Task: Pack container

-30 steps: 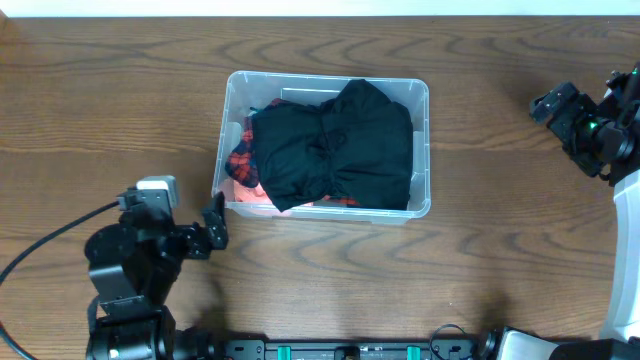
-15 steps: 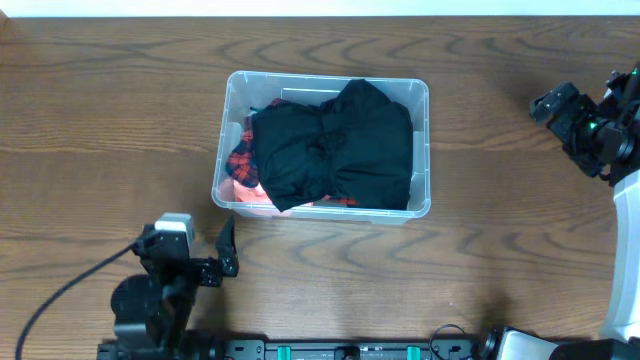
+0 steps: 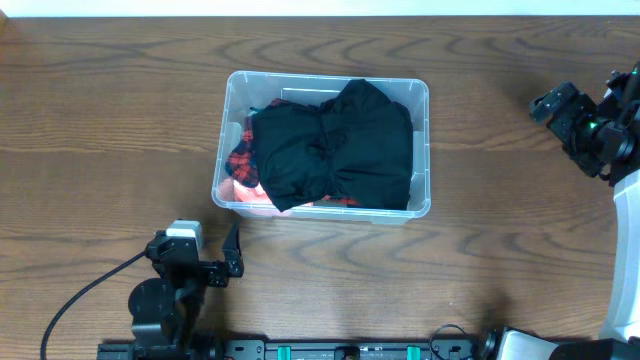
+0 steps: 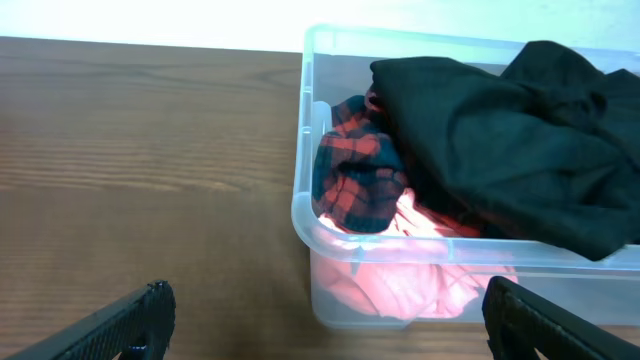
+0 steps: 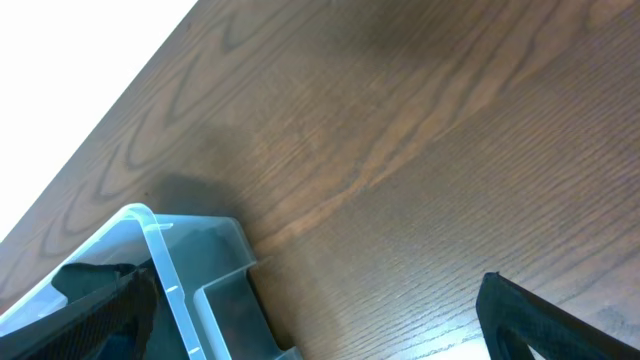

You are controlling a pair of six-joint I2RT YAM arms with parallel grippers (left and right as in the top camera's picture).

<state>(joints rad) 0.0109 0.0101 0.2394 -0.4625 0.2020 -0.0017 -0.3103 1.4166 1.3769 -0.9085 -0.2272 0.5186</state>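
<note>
The left fingers [image 4: 135, 318] are spread wide and empty over the worktop [image 3: 100, 120] at 7 o'clock, farther back from the container [image 3: 222, 120] than a second ago. The container sits at centre, with a black garment [image 3: 335, 145] over plaid cloth [image 3: 240, 160]. At 3 o'clock, the right fingers [image 5: 530, 312] are wide apart, empty and unmoved.

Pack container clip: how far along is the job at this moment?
Looks done: the container holds a black garment over plaid cloth and pink cloth. In hand: nothing; the left gripper and right gripper are both open, empty and apart from it. Left: probably nothing, since no loose clothing shows on the table.
</note>
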